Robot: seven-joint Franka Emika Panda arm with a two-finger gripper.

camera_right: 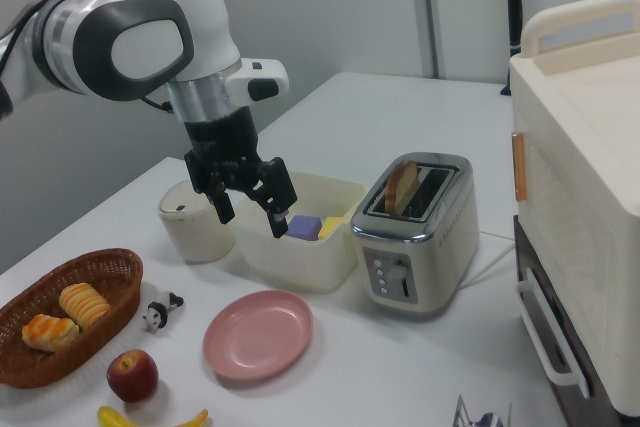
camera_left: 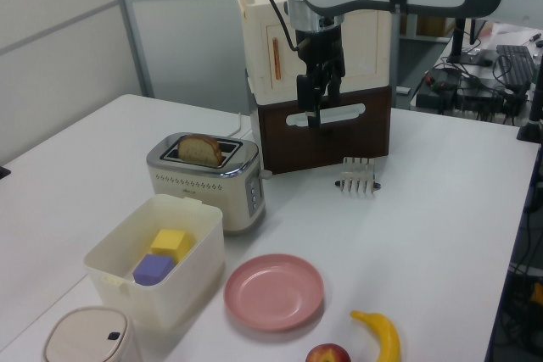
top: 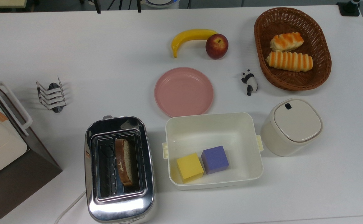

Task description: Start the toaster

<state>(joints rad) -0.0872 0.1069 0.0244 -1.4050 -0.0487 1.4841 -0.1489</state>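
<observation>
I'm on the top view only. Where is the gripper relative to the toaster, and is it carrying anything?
Observer: The gripper hangs in the air, open and empty, clear of the toaster. In the right view it is to the toaster's left, in front of the cream tub.
Operator: Which face has the lever?
Observer: The short end face turned toward the right view's camera. The lever sits there beside a column of small buttons.
Operator: Is the bread already down?
Observer: No, the bread slice stands well above its slot.
</observation>
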